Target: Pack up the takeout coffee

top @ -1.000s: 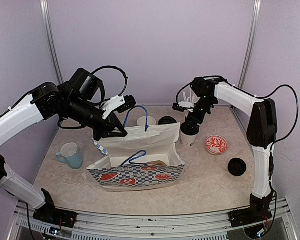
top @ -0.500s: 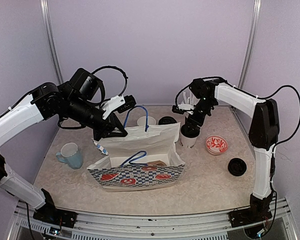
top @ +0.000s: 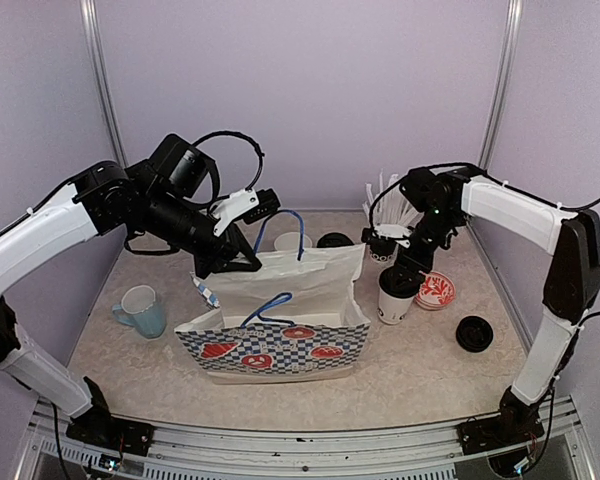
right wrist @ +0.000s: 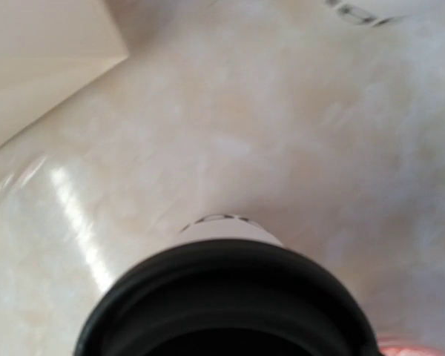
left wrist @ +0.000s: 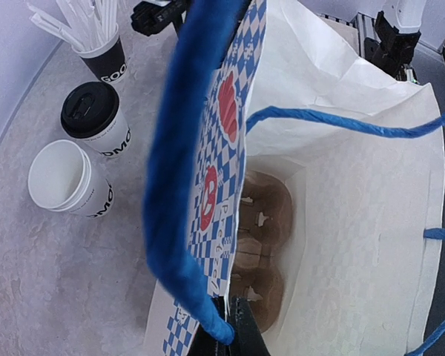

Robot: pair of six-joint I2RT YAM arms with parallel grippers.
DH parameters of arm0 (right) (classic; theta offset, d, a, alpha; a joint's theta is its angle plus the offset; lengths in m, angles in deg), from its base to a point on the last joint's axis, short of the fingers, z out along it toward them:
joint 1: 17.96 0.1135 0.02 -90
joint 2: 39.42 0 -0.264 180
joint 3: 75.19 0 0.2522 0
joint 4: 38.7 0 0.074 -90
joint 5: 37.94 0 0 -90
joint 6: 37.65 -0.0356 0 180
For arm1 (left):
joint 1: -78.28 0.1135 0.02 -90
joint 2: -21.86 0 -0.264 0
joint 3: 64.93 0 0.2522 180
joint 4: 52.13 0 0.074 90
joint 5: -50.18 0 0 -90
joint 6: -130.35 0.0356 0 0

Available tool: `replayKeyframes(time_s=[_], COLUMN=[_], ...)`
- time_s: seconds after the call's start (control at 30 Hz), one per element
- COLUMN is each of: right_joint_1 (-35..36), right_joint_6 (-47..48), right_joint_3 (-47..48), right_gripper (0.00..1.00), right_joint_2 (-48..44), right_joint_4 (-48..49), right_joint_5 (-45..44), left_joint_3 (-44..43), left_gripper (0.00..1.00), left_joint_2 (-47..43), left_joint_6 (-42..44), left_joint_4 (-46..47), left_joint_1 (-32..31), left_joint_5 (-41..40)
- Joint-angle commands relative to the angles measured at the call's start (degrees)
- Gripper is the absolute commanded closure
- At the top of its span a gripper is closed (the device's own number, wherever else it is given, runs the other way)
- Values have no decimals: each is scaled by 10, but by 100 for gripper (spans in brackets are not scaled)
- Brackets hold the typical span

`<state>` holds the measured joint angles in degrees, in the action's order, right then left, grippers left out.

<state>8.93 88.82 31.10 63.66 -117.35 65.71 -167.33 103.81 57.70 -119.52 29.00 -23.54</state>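
A white takeout coffee cup with a black lid (top: 393, 297) hangs under my right gripper (top: 404, 274), which is shut on its top, just right of the paper bag (top: 280, 322). The right wrist view shows that black lid (right wrist: 222, 308) at the bottom, and my fingers do not show there. Two more takeout cups stand behind the bag, one open (top: 291, 241) (left wrist: 65, 178) and one lidded (top: 334, 241) (left wrist: 95, 119). My left gripper (top: 242, 262) (left wrist: 228, 331) is shut on the bag's rear edge and holds it open. A brown cup carrier (left wrist: 263, 245) lies inside.
A black-banded cup of white straws (top: 383, 245) stands behind the held cup. A red patterned bowl (top: 438, 290) sits just right of it, and a loose black lid (top: 474, 333) lies further right. A light-blue mug (top: 143, 309) stands left of the bag.
My right gripper has carried the lidded cup rightward and toward the front, away from the bag's rear corner to beside the red bowl. The left gripper has stayed on the bag's edge.
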Motion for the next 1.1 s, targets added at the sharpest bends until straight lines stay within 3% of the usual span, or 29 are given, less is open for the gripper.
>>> replayKeyframes(time_s=[0.0,0.17,0.3,0.63,1.07], right_joint_1=[15,29,41,50,62], right_joint_6=[36,68,93,133,137], right_joint_3=[-58,-101,-119,-116,-122], right_gripper=[35,34,27,13,11], right_joint_2=[-40,-87,-108,-94,-85], right_joint_4=[-5,-30,-53,-99,-94], right_joint_5=[3,-1,2,-32,-55], left_joint_3=[-27,-31,-34,-38,-33], left_gripper=[100,100,100,100,100], left_joint_2=[14,20,24,34,33], left_joint_6=[-2,-4,-6,-6,-4], left_joint_4=[-6,-9,-10,-13,-12], left_joint_1=[-5,-6,-7,-8,-8], left_joint_5=[10,11,12,17,15])
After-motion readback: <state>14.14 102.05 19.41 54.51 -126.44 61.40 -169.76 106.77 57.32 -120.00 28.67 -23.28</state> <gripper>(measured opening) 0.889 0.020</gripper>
